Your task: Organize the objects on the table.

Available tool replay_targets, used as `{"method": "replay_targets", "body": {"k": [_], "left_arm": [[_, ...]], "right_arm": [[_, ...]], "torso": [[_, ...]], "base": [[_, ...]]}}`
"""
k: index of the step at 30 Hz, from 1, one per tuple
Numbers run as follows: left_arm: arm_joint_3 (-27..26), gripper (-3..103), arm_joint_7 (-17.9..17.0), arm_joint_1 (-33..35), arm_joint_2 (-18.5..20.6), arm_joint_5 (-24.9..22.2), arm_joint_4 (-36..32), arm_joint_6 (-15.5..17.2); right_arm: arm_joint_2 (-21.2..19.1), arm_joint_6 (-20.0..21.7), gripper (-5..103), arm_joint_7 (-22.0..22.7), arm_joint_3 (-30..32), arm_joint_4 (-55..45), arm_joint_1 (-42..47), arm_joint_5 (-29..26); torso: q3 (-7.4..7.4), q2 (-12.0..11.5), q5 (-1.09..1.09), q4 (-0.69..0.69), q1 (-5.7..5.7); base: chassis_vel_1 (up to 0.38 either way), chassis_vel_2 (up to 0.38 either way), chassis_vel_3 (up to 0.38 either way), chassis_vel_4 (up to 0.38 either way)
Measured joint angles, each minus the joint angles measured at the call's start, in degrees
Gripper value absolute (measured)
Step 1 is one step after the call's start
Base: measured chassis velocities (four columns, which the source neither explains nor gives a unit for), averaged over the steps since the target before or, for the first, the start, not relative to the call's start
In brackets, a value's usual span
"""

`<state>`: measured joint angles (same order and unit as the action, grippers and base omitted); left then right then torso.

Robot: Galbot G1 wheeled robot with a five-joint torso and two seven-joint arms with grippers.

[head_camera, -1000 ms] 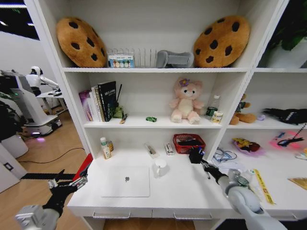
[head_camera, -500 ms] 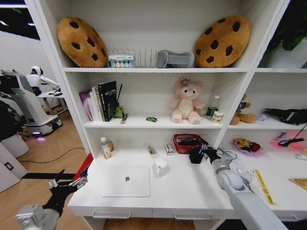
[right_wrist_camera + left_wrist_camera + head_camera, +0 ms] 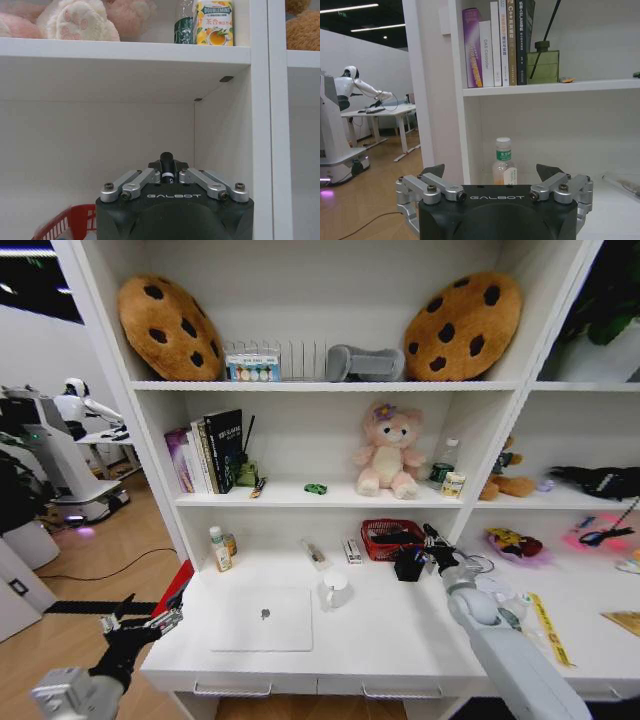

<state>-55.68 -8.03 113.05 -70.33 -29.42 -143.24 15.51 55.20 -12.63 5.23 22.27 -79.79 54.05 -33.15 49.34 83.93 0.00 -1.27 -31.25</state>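
Observation:
On the white table (image 3: 380, 635) lies the shut silver laptop (image 3: 262, 618), with a small bottle (image 3: 217, 548) behind it to the left. A tiny green toy car (image 3: 315, 488) sits on the shelf above. My right gripper (image 3: 433, 547) hovers just right of a black pen cup (image 3: 407, 565), in front of the red basket (image 3: 393, 537). In the right wrist view that gripper (image 3: 167, 176) is shut on a black pen (image 3: 167, 165) that stands upright between its fingers. My left gripper (image 3: 140, 625) hangs open off the table's left end; the left wrist view shows its fingers (image 3: 434, 171) spread, facing the bottle (image 3: 503, 162).
A white mug (image 3: 335, 588) stands right of the laptop. A clear pen case (image 3: 315, 553) and a small stapler-like item (image 3: 353, 551) lie at the back. Books (image 3: 208, 452), a pink plush (image 3: 388, 452) and cookie cushions fill the shelves. Clutter (image 3: 510, 605) covers the table's right side.
My right arm has risen and swung back. The left arm has stayed still.

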Motion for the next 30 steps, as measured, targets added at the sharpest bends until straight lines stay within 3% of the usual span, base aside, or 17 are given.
{"method": "replay_targets", "body": {"k": [8, 10, 22, 25, 30], "left_arm": [[0.0, 100, 0.0, 0.0, 0.0, 0.0, 0.0, 0.0], [0.0, 100, 0.0, 0.0, 0.0, 0.0, 0.0, 0.0], [0.0, 100, 0.0, 0.0, 0.0, 0.0, 0.0, 0.0], [0.0, 100, 0.0, 0.0, 0.0, 0.0, 0.0, 0.0], [0.0, 100, 0.0, 0.0, 0.0, 0.0, 0.0, 0.0]], "right_arm": [[1.3, -4.7, 12, 1.5, -2.4, 3.5, -2.7, 2.1], [2.1, -8.0, 12, 3.1, -3.8, 6.5, -4.8, 3.6], [4.7, -14.0, 8, 3.5, -6.3, 12.1, -8.0, 6.9], [4.7, -13.5, 21, 2.8, -5.9, 11.6, -7.7, 7.0], [4.5, -12.2, 32, 1.5, -4.8, 10.5, -7.0, 6.0]], "torso": [[0.00, 0.0, 0.00, -0.02, 0.00], [0.00, 0.0, 0.00, 0.00, 0.00], [0.00, 0.0, 0.00, 0.01, 0.00], [0.00, 0.0, 0.00, -0.02, 0.00], [0.00, 0.0, 0.00, 0.01, 0.00]], "base": [[0.000, 0.000, 0.000, 0.000], [0.000, 0.000, 0.000, 0.000], [0.000, 0.000, 0.000, 0.000], [0.000, 0.000, 0.000, 0.000], [0.000, 0.000, 0.000, 0.000]]}}
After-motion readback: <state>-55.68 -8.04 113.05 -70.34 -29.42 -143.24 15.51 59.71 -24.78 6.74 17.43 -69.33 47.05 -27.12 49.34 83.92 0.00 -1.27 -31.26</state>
